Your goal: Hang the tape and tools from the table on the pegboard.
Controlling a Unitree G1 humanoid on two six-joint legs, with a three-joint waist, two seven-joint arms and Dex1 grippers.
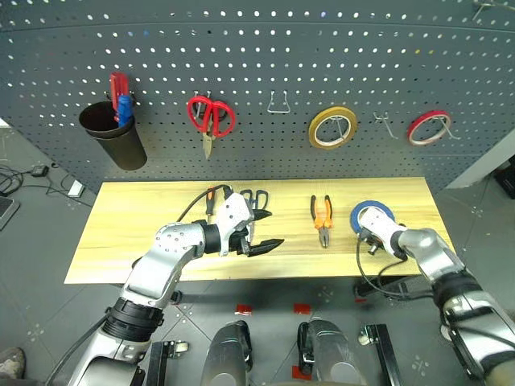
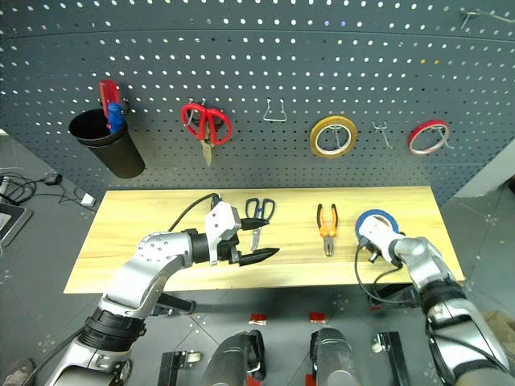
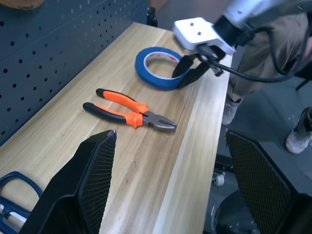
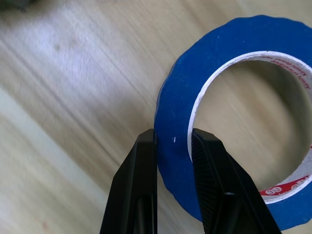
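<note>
Left gripper (image 1: 263, 245) with its two black fingers spread wide and empty, hovering over the front middle of the long light wooden table (image 1: 145, 221), just in front of the steel scissors with dark handles (image 2: 257, 217) and near the slim screwdriver with the orange-black handle (image 1: 210, 201). Further right, pliers with orange-black handles (image 1: 322, 219) lying flat on the wood, long axis running front to back, handles toward the large dark grey perforated pegboard (image 1: 257, 72) and nose toward the table's front edge. Right gripper (image 4: 173, 146) pinched shut on the wide roll of blue tape (image 4: 234, 112), one finger against the outer face and the other inside the white core, gripping the wall of the ring at its near side. Roll lying flat near the table's right end, hole facing up, a ring with no long axis to speak of. For a clean lift, probably best to keep the pinch firm and square across the wall, raise straight up until clear of the wood, then tip the ring upright so its hole faces the board and can slide onto a free metal hook (image 1: 278, 103). Likely risk: a shallow bite letting the roll swing or slip out as the wrist turns.
</note>
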